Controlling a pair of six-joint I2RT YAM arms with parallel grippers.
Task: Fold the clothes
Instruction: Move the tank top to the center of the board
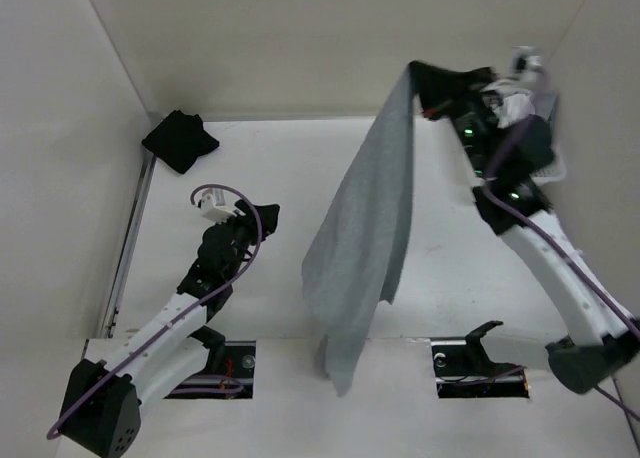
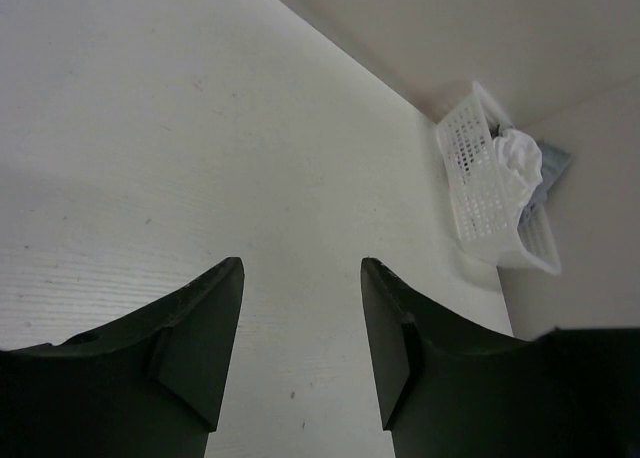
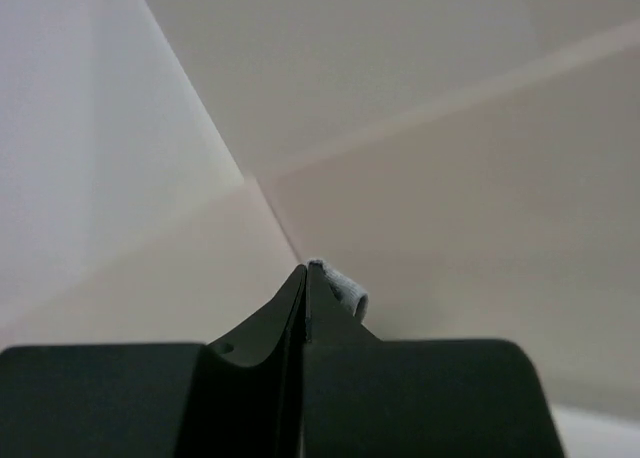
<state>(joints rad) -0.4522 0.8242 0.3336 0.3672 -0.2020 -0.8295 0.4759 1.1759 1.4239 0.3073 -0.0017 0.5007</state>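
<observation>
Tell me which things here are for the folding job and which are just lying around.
For the job:
grey top, hanging from the shut right gripper
left gripper, open and empty

Lying about:
black cloth bundle
white basket of laundry

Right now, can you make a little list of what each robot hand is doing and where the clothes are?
Right gripper: shut, pinching the thin light grey knit top
Grey top: hanging loose from that gripper, not folded
Left gripper: open, empty, above the white table
Black cloth bundle: table's far left corner
White slotted plastic basket: far right corner, white laundry inside
</observation>
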